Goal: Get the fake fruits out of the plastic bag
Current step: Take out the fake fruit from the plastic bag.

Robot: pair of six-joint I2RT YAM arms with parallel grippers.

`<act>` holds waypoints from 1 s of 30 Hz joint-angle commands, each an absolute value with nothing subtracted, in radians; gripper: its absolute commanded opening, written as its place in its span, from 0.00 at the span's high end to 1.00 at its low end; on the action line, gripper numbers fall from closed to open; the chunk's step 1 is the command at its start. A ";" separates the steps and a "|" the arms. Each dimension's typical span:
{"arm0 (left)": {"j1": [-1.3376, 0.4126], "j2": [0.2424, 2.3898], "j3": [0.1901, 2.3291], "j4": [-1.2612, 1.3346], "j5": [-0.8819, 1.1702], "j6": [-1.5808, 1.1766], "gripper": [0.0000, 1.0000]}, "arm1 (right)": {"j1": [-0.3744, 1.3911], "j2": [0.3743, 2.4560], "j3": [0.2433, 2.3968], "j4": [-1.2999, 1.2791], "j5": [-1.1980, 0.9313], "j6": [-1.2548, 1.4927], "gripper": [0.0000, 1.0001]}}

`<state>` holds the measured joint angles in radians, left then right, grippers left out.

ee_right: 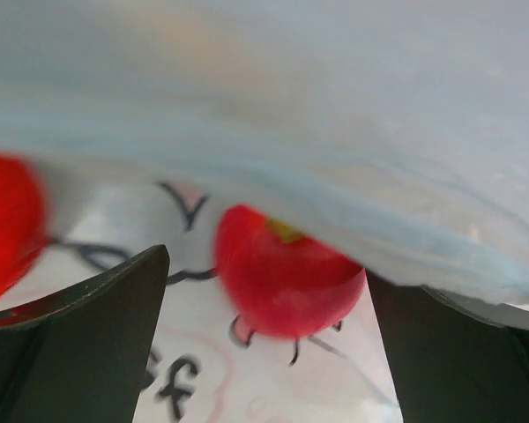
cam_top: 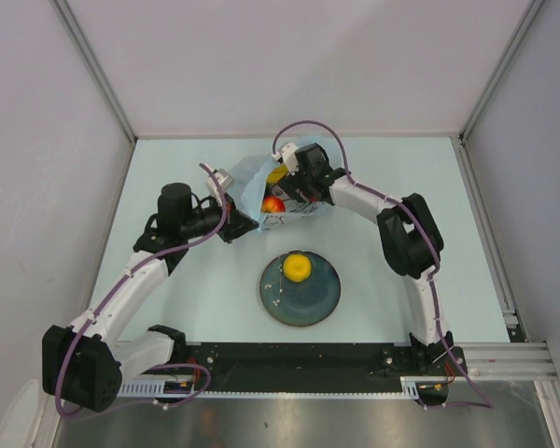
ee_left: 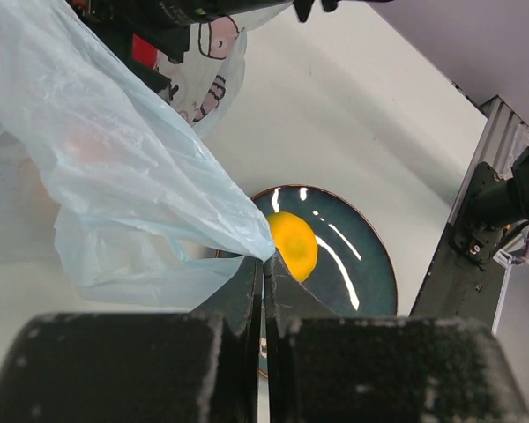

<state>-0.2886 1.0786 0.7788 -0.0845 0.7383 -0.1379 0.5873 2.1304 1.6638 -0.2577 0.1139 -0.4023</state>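
Observation:
The light-blue plastic bag (cam_top: 252, 177) lies at the back of the table, its printed white panel (ee_right: 247, 370) underneath. My left gripper (ee_left: 266, 261) is shut on a drawn-out corner of the bag (ee_left: 141, 176) and holds it up. Reaching into the bag's mouth, my right gripper (ee_right: 266, 264) is open, its fingers on either side of a red apple (ee_right: 286, 273) and clear of it on the left. The apple (cam_top: 273, 203) and a yellow fruit (cam_top: 276, 175) show inside the bag. A yellow round fruit (cam_top: 297, 268) sits on the dark teal plate (cam_top: 313, 301). A blurred red shape (ee_right: 4, 220) lies at the left edge.
The plate (ee_left: 361, 264) with its yellow fruit (ee_left: 293, 245) lies between the arms, in front of the bag. An aluminium rail (cam_top: 504, 355) runs along the near right edge. Grey walls close in the back and both sides.

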 commanded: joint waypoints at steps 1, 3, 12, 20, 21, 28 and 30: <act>-0.278 1.046 0.801 -0.078 0.746 -0.112 1.00 | 0.588 2.204 1.698 -0.172 0.251 -0.460 0.03; -0.278 1.040 0.792 -0.080 0.745 -0.112 1.00 | 0.591 2.217 1.697 -0.161 0.268 -0.501 0.09; -0.270 1.040 0.781 -0.049 0.746 -0.132 1.00 | 0.583 2.149 1.689 -0.142 0.256 -0.534 0.47; -0.268 1.048 0.778 -0.045 0.747 -0.129 1.00 | 0.542 1.740 1.413 -0.192 -0.303 -0.388 0.59; -0.268 1.051 0.778 -0.046 0.747 -0.129 1.00 | 0.538 1.691 1.363 -0.136 -0.333 -0.379 0.54; -0.268 1.094 0.811 -0.069 0.753 -0.112 1.00 | 0.526 1.382 1.096 -0.112 -0.498 -0.284 0.55; -0.268 1.103 0.822 -0.066 0.750 -0.112 1.00 | 0.537 1.313 1.018 -0.095 -0.500 -0.290 0.58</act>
